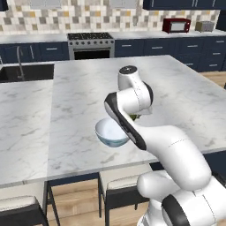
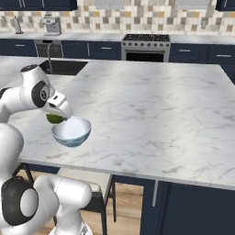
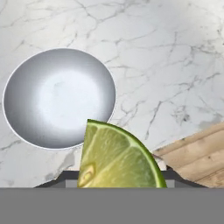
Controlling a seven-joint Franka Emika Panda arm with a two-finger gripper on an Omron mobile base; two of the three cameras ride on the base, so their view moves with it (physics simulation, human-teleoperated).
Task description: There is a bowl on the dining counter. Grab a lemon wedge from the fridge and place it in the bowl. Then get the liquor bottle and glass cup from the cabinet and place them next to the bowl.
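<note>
Lemon wedge (image 3: pixel 116 157) sits pinched in the jaws, cut face to the hand camera, green rind arching along its 1 to 3 o'clock side, long axis running roughly from 11 to 5 o'clock in that view. Bowl (image 3: pixel 59 98), white inside and still without anything in it, lies at about 10 to 11 o'clock from the wedge in the hand view; the wedge's upper tip just overlaps the bowl's rim at its 5 o'clock edge. So the fruit hangs over the rim or just outside it, not over the middle. My judgement: the gripper (image 2: pixel 57 115) needs a short shift toward the bowl's centre before letting go, else the wedge may clip the rim and land on the marble.

From the right base view the lemon wedge shows as a green patch under the gripper, at the bowl's 10 o'clock rim and above it, apart from the bowl's floor. In the left base view the arm's elbow hides most of the hand; a bit of green peeks out at the bowl's 2 o'clock.

Bowl stands near the front edge of the table (image 1: pixel 185 97), the marble island. Sink (image 1: pixel 26 73) and faucet (image 1: pixel 19 62) lie well apart at 10 o'clock. Nothing stands between wedge and bowl. Stools (image 1: pixel 121 187) tuck under the front edge; wooden floor (image 3: pixel 197 153) shows at 3 o'clock in the hand view.
</note>
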